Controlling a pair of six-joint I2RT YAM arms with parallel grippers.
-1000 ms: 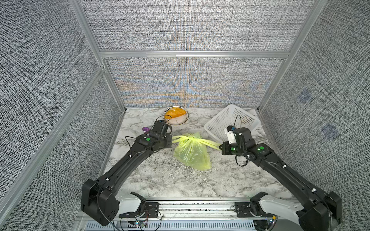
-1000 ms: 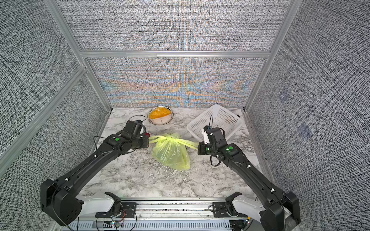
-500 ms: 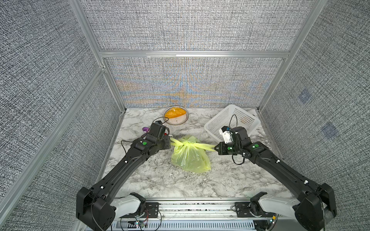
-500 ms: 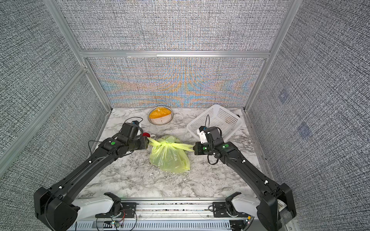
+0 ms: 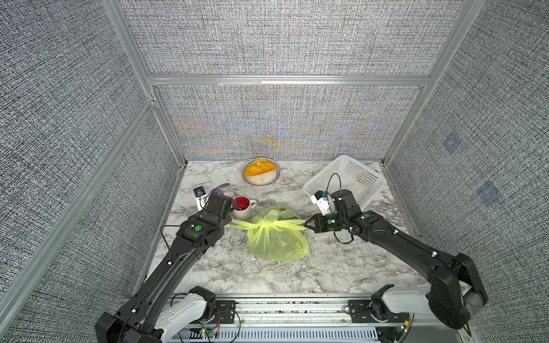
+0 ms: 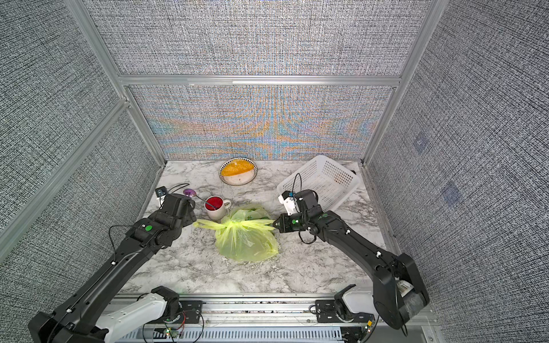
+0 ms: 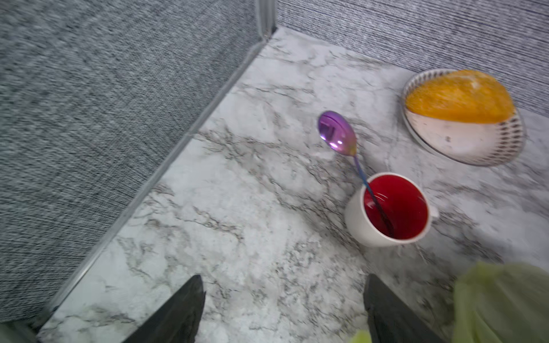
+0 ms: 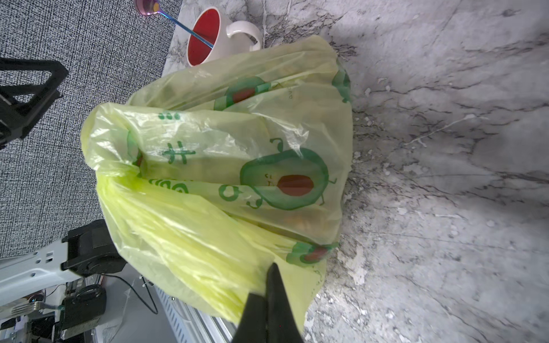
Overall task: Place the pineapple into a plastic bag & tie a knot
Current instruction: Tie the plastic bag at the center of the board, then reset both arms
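Right wrist view shows right claw (image 8: 271, 276) shut on the handle (image 8: 193, 237) of the bag (image 8: 225, 166), probably light, soft and slippery, best held near the knot (image 5: 265, 224) ahead; left claw (image 7: 282, 277) gapes empty.

One plastic bag (image 5: 276, 246), one knot (image 5: 265, 224), one mug (image 5: 239, 212), one spoon (image 7: 337, 132), one bowl (image 5: 263, 180), one white basket (image 5: 350, 175)
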